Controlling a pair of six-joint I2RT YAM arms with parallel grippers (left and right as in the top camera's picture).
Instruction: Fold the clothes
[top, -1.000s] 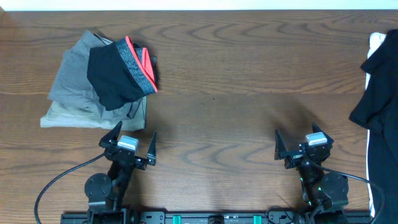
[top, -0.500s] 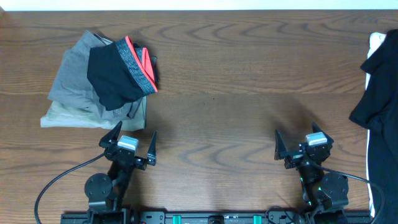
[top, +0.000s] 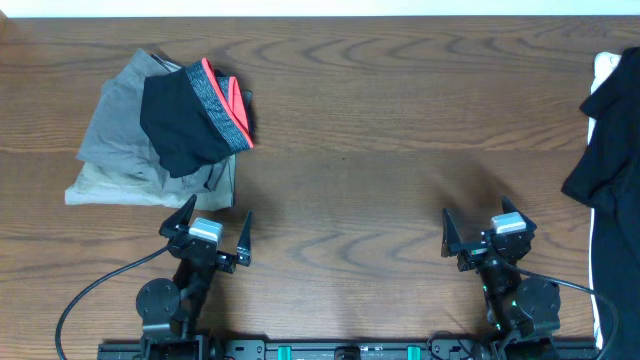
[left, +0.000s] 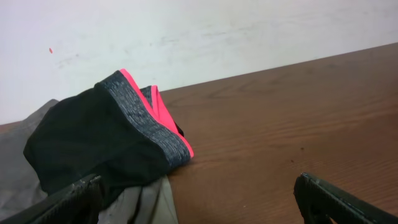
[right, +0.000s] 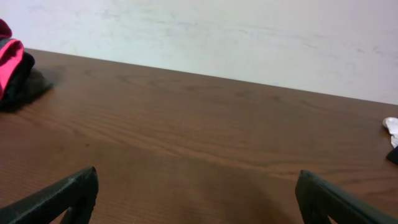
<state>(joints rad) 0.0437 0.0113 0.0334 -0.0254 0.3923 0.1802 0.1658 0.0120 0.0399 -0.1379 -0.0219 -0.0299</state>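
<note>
**Both tools released; shirt bunched at the table's right edge.**

The left tool (top: 214, 222) and right tool (top: 478, 225) sit well apart near the arm bases. Each has its 2 black, pointed fingers spread wide and grasps nothing. The shirt (top: 612, 140) is soft, plain black fabric. It lies crumpled at the right edge of the table (top: 350, 130), partly cut off by the frame, with a white scrap (top: 604, 68) at its far end. The table is dark brown with wavy wood grain. At the far left, loosely folded grey fabric (top: 115, 150) lies in flat layers. A smaller black garment (top: 180, 125) rests on it, and its waistband (top: 222, 100) is heathered grey edged in bright pink-red.
</note>
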